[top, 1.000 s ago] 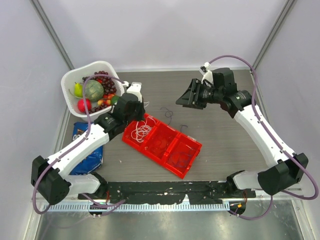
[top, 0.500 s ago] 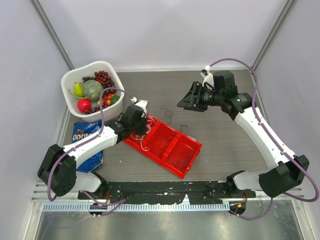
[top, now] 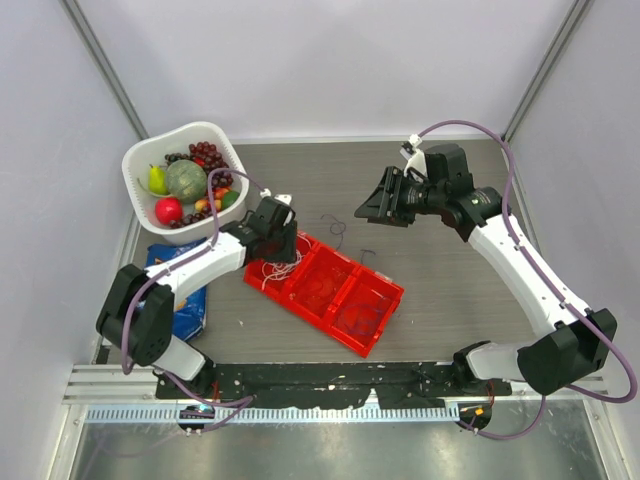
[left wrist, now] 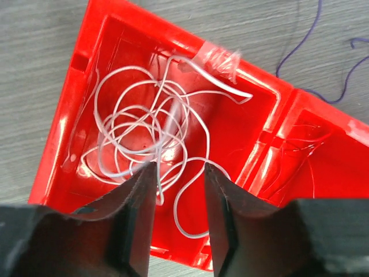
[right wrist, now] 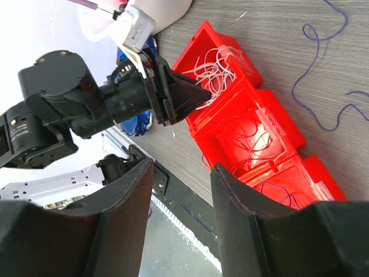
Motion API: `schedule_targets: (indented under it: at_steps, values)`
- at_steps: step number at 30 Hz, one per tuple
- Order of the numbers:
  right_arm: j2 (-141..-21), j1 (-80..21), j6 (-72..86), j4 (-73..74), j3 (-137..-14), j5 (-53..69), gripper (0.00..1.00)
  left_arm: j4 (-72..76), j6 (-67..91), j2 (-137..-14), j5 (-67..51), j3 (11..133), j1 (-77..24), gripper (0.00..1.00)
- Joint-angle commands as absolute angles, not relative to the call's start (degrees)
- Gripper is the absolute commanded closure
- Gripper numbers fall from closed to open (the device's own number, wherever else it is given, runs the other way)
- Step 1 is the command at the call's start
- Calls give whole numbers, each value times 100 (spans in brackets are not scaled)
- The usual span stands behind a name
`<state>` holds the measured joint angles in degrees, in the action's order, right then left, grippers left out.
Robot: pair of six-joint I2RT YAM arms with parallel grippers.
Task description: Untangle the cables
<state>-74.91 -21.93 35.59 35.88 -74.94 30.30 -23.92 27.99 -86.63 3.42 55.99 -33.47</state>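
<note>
Two grippers, one tangle: my left gripper hangs low over the end compartment of the red tray, fingers apart, just above the white cable bunched inside. A red cable sits in the middle compartment, and a purple cable lies loose on the table beyond the tray. My right gripper hovers well apart, also spread. The step looks like setting down the white bunch and letting it go. Next I should open further and lift away empty.
</note>
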Motion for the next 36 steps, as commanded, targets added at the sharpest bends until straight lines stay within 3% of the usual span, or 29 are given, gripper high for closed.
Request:
schedule_targets:
  at_steps: [1, 6, 14, 18, 26, 36]
  values:
    - [-7409, -2171, 3445, 3507, -7506, 3015, 50, -2829, 2953, -8281, 396, 6003, -3331, 53]
    - [-7479, -2171, 3410, 3507, -7515, 2979, 50, -3084, 3146, -7639, 220, 5915, -3331, 35]
    - [-8067, -2171, 3287, 3314, -7480, 2585, 50, -3358, 3769, -6637, -269, 5731, -3340, 26]
    - [-8926, -2171, 3208, 3077, -7698, 2302, 48, -3164, 4147, -6215, -773, 5730, -3331, 12]
    - [-10887, -2346, 2708, 2962, -8664, 1698, 55, -3383, 4491, -5722, -818, 6046, -3331, 9]
    - [-11742, -2847, 2399, 2874, -9176, 835, 63, -3955, 4570, -5142, -694, 6020, -3340, 8]
